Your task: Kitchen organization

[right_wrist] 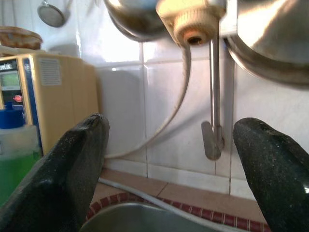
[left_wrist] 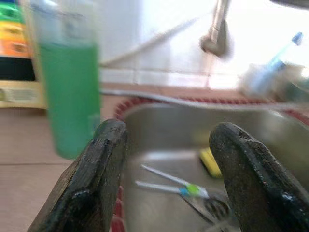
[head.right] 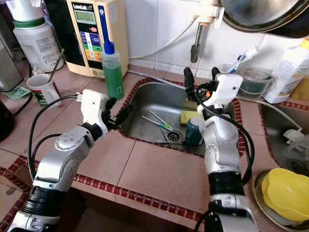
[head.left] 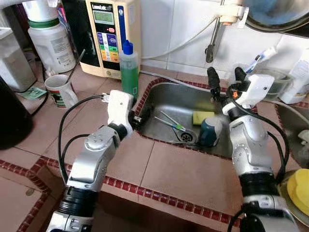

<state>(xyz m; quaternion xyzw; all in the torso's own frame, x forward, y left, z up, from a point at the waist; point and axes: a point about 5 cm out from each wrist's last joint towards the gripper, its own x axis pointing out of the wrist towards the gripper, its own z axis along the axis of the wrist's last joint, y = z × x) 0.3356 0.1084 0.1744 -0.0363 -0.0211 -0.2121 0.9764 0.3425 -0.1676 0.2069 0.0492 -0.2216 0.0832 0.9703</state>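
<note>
Sink (head.left: pixel 166 94) holds sponge (head.left: pixel 203 117), between spread left fingers (left_wrist: pixel 99 183), right fingers (right_wrist: pixel 67 179) above

Steel sink (head.left: pixel 159 104) with yellow sponge (head.left: pixel 203 117), left pincer (head.left: pixel 136 120) at its rim, right pincer (head.left: pixel 227 79) raised above

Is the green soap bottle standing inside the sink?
No, the green soap bottle stands upright on the tiled counter beside the sink, outside its rim.

Two toothbrushes (head.left: pixel 170 122), apparently, lie crossed in the steel sink (head.left: pixel 166 94).
</note>
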